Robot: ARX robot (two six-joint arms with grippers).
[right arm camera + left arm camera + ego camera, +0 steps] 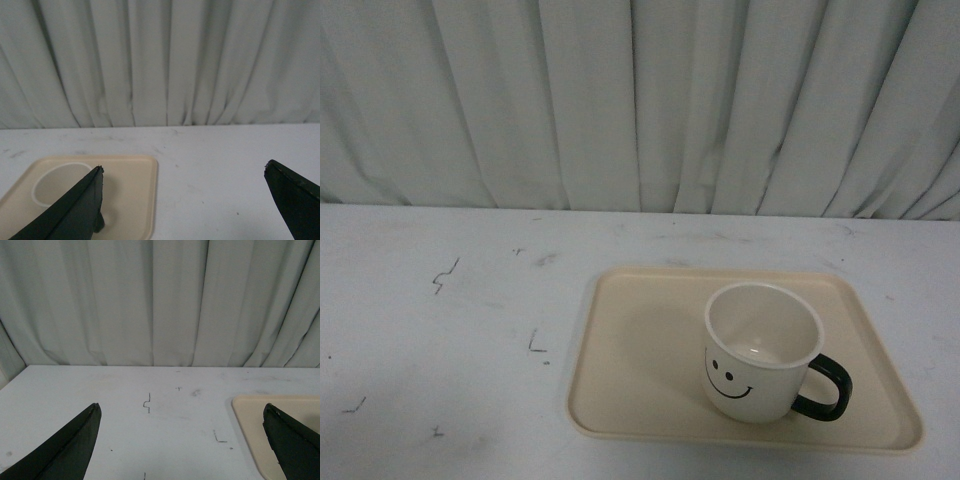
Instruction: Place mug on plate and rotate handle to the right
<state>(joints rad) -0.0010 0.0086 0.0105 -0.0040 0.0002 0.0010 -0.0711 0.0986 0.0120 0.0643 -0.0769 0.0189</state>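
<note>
In the front view, a cream-white enamel-look mug is seen standing upright in the lower right of the frame, on a large flat beige rectangular plastic plate with rounded corners and a low rim. The mug is placed in the right half of the plate, close to its near edge. Its glossy black loop handle is turned to the right side of the frame, and a black smiley face is drawn on the side facing the camera. The plate is carried by a white desk marked with small dark scratches. A pale pleated curtain fills the upper part of the frame. No arm is seen here.

In the left wrist view, the left pincer is released: its two dark fingers are spread wide, and only bare desk is found between them. A corner of the plate is seen just beside one finger.

In the right wrist view, the right pincer is also released, with nothing grasped. The plate and the open top of the mug are partly hidden behind one finger.
</note>
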